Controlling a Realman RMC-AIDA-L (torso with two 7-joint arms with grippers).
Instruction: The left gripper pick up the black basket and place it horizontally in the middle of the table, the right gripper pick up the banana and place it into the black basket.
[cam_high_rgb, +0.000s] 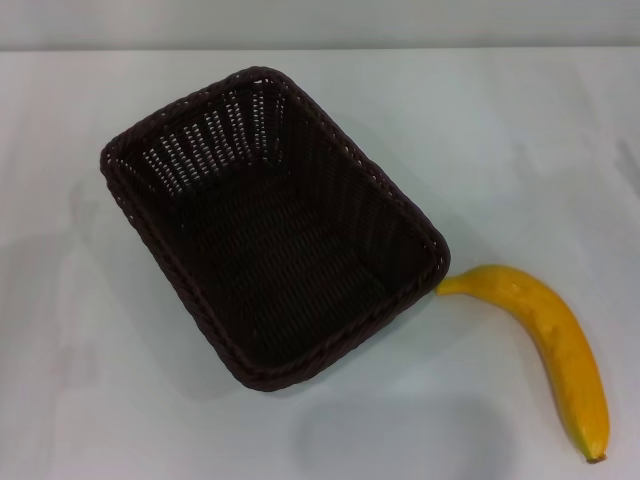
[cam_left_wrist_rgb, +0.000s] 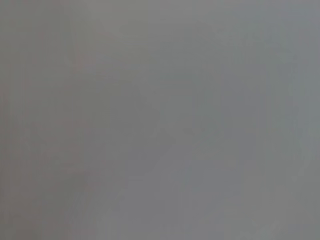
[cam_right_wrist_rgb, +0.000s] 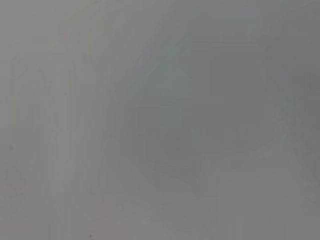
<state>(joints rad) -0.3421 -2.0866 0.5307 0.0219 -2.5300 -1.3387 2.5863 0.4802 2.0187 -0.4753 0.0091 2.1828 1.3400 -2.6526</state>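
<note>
The black basket (cam_high_rgb: 135, 150) sits empty on the white table (cam_high_rgb: 520, 140), left of centre, turned diagonally with one corner toward the far side. The yellow banana (cam_high_rgb: 560, 345) lies on the table just right of the basket, its stem end almost touching the basket's right corner and its dark tip toward the near right edge. Neither the left gripper nor the right gripper shows in any view. Both wrist views show only a plain grey surface.
The table's far edge (cam_high_rgb: 320, 48) runs across the top of the head view, with a pale wall behind it. Bare white tabletop lies on the left, on the right and in front of the basket.
</note>
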